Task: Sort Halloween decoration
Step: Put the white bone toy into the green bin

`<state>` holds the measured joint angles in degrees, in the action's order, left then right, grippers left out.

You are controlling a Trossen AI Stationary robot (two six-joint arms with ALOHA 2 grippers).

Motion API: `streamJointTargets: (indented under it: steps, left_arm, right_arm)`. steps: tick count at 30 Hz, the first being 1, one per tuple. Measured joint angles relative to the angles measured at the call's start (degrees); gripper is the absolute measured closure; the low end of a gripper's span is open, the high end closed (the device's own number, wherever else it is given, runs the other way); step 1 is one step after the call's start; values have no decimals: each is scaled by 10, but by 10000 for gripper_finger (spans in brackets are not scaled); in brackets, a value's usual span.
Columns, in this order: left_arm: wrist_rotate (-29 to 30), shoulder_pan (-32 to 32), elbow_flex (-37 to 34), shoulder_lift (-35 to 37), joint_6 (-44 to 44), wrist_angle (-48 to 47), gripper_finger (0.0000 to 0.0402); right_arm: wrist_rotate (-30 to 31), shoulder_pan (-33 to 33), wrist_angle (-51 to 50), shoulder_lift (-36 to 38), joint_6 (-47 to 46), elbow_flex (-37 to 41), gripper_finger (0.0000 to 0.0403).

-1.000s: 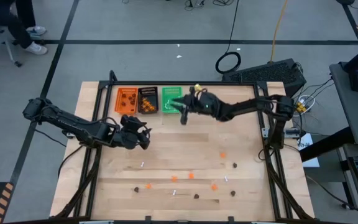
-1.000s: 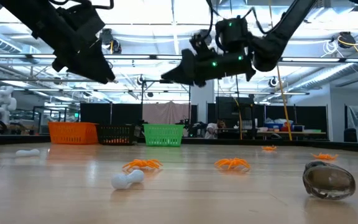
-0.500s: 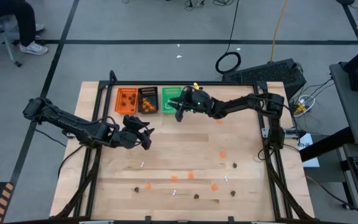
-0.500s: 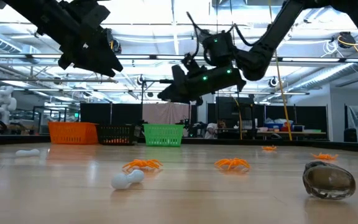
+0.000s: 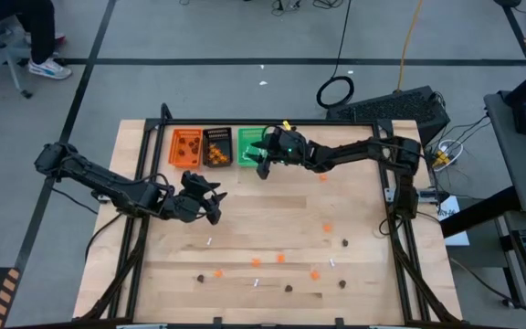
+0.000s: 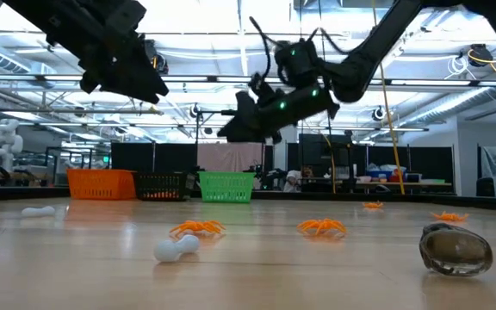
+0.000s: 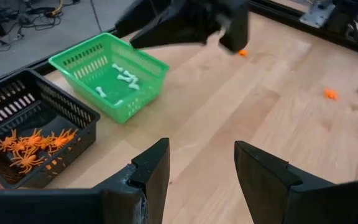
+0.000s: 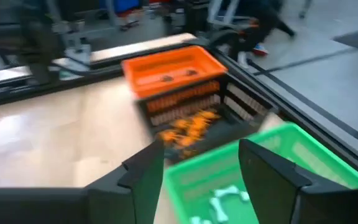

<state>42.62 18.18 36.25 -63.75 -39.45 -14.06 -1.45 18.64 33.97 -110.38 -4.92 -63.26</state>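
Small Halloween trinkets lie loose on the near half of the table: orange ones (image 5: 279,258), dark brown ones (image 5: 344,242) and white sticks (image 5: 209,241). In the low view they show as orange spiders (image 6: 198,227), a white bone (image 6: 176,248) and a dark blob (image 6: 455,248). My right gripper (image 8: 201,171) hangs open and empty above the near edge of the green tray (image 5: 252,146), where white bones (image 8: 225,196) lie. My left gripper (image 7: 201,168) is open and empty too. It hovers over bare wood (image 5: 210,203), on the near side of the black tray (image 5: 217,146).
Three small trays stand side by side at the far edge: an orange tray (image 5: 186,146) with dark blobs, the black one with orange spiders (image 7: 33,146), and the green one. The table's frame rails (image 5: 395,219) run along both sides. Bare wood lies between the trays and the scattered trinkets.
My right gripper has gone a little toward the table's far left, over the green tray, and its fingertips have tipped downward.
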Motion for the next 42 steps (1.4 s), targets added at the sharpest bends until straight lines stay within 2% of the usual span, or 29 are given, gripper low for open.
streamJointTargets:
  steps: [5,10,18,24,30,36,42]
  left_arm:
    - [-4,33,0,0,37,-8,224]
    - [-34,78,0,0,91,-15,224]
    - [-139,128,0,-39,176,-16,224]
    - [-161,154,0,-99,192,-20,223]
    - [-251,161,0,-142,149,-31,223]
    - [-262,161,0,-158,80,-53,223]
    - [-260,161,0,-159,-60,-95,223]
  right_arm:
    - [-20,-43,-95,72,65,0,210]
    - [-18,-119,-198,128,119,17,221]
    - [-17,-245,-207,142,99,87,227]
    - [-1,-331,-195,139,85,109,227]
    - [47,-382,-151,139,80,124,227]
    - [62,-397,-73,139,75,149,227]
    - [62,-398,-37,139,71,169,227]
